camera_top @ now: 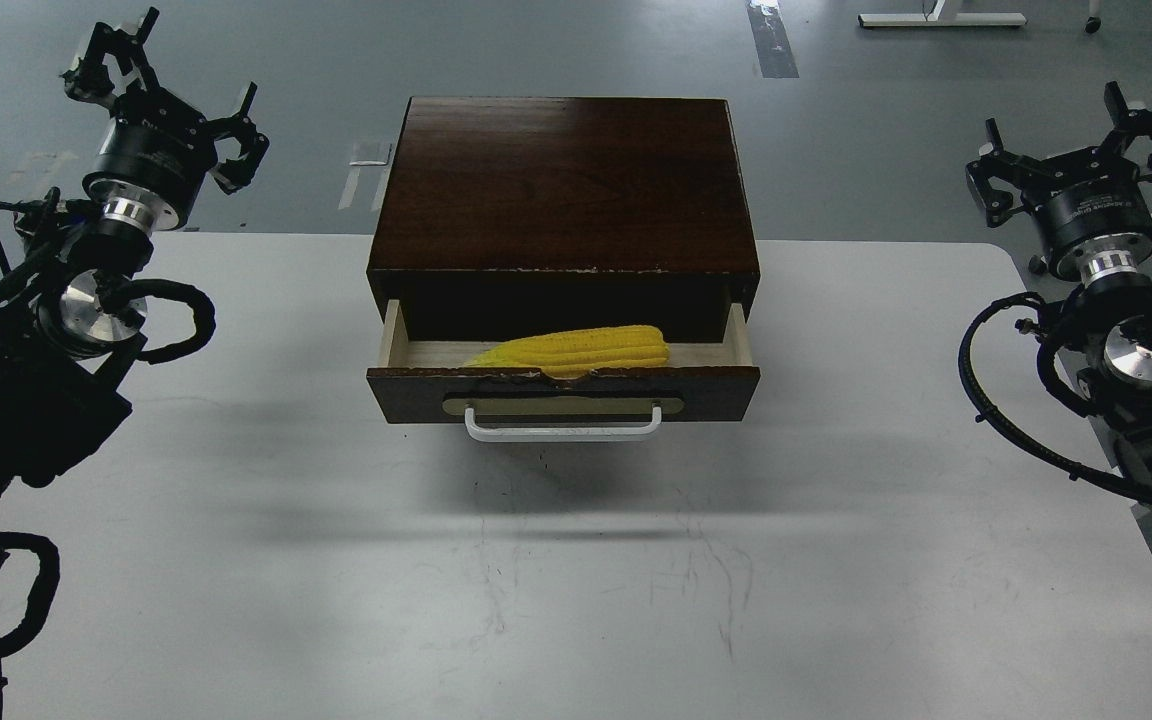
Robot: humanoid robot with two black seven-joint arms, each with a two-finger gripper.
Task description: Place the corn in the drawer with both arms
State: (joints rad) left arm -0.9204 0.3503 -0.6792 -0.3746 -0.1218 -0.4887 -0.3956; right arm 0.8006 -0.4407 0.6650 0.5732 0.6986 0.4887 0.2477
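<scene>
The yellow corn (576, 350) lies inside the drawer (563, 392), which stands partly pulled out of the dark wooden box (564, 185). The drawer's white bar handle (563, 430) faces me. My left gripper (164, 95) is open and empty, raised at the far left, well away from the box. My right gripper (1076, 150) is open and empty, raised at the far right, also away from the box.
The box stands at the back middle of the white table (576, 560). Grey floor lies beyond the table. A white chair base (1116, 235) stands behind my right arm.
</scene>
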